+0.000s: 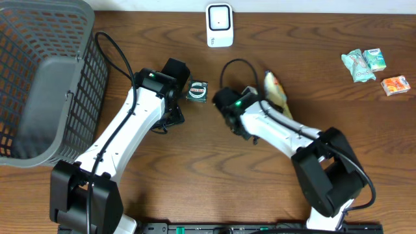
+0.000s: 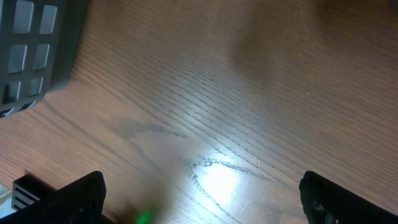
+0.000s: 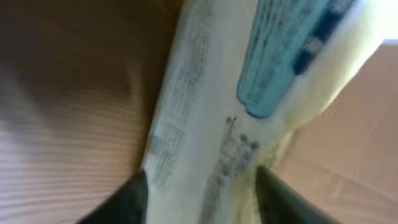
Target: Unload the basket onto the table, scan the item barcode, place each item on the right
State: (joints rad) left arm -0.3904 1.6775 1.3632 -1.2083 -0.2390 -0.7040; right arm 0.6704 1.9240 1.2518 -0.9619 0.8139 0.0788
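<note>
The left arm (image 1: 130, 123) is extended toward the centre of the worktop (image 1: 195, 175), with its jaws spread wide over bare wood. The right arm (image 1: 279, 130) is extended leftward. Its jaws are parted with the yellow-white packet (image 3: 211, 106) between the tips; contact cannot be determined. This packet lies on the worktop just beside the right arm, below and right of the scanner (image 1: 220, 25). A grey mesh basket (image 1: 39, 97) is positioned at the left edge. A small dark packet (image 1: 197, 90) lies between the two arm ends. Snack packets (image 1: 356, 65) are grouped at the far right.
</note>
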